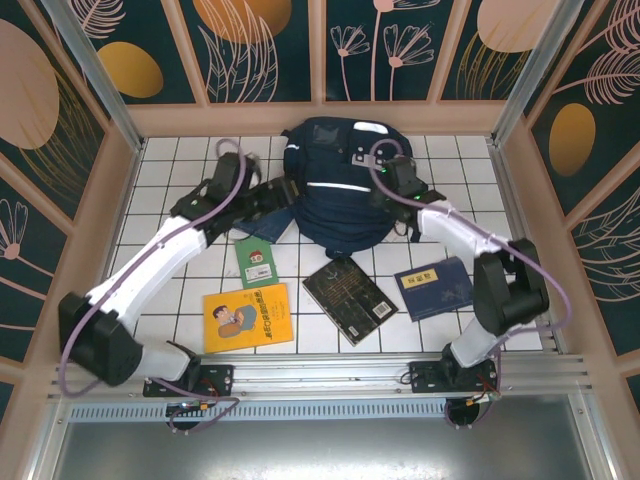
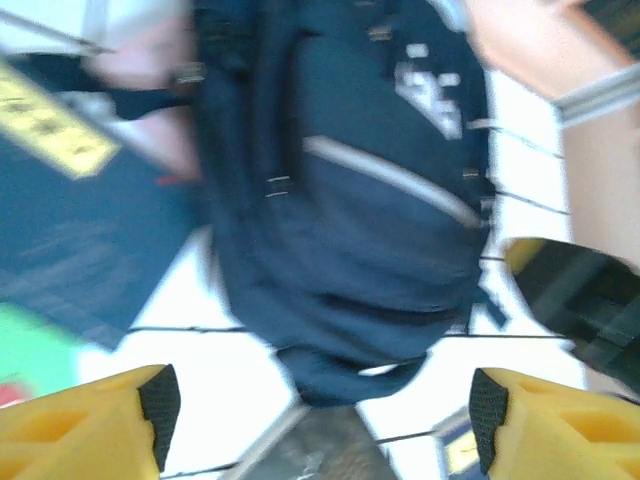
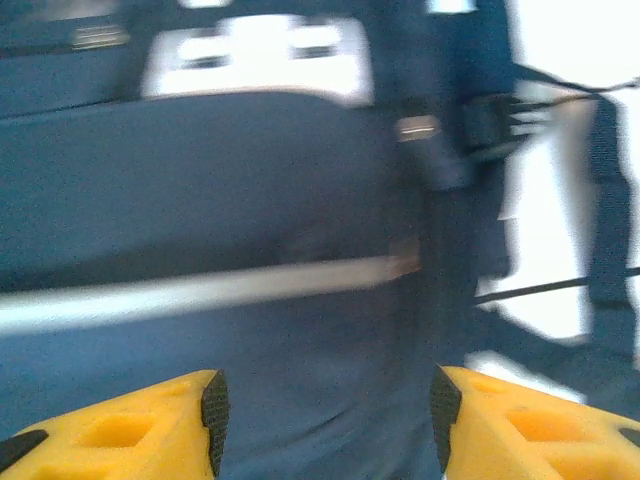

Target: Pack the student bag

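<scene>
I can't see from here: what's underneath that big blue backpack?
The student bag rests on the white tiled table. A black book lies just off its near edge. Anything beneath it is covered by the bag itself.

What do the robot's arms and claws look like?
The left arm and right arm have white shells, chunky black joints and a looping purple cable. The left claw and right claw have yellow fingers with black pads.

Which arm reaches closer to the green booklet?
Left. The left arm ends just beyond the green booklet, at the left side of the student bag. The right arm ends over the bag's right side, farther away.
</scene>
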Available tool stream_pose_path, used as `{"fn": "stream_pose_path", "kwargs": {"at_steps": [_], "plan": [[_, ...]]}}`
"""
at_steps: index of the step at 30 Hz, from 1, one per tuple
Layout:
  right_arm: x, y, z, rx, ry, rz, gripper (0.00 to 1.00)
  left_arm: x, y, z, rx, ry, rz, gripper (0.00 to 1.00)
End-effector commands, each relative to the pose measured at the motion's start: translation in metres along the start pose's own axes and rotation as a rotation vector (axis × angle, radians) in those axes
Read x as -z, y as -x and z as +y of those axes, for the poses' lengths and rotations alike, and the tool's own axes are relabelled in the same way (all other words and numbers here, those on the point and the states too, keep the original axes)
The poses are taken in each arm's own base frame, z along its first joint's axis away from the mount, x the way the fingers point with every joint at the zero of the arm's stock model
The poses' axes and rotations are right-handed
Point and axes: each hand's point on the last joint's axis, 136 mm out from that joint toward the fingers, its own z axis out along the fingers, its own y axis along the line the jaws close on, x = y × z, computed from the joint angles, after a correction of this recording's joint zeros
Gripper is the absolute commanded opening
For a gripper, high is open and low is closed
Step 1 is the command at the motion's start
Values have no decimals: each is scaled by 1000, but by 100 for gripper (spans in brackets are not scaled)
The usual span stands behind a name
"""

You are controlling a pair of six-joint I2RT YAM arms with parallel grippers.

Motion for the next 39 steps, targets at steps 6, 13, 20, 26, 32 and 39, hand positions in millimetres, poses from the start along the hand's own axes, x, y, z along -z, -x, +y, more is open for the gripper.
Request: {"fn": "stream_pose_path", "kwargs": {"at_steps": [6, 13, 20, 26, 32, 39], "plan": [[80, -155, 177, 359, 687, 396, 55, 64, -72, 165, 216, 416, -6, 89], [66, -241, 225, 527, 742, 665, 56, 68, -131, 209, 351, 491, 63, 91], [56, -273, 218, 544, 689, 760, 58, 53, -161, 236, 399, 532, 101, 92], [40, -272, 203, 529, 584, 749, 59, 36, -176, 244, 428, 507, 120, 93], [38, -275, 194, 505, 538, 770, 60, 18, -189, 246, 435, 460, 160, 90], [44, -287, 199, 444, 583, 832, 60, 6, -190, 234, 435, 367, 173, 84]]}}
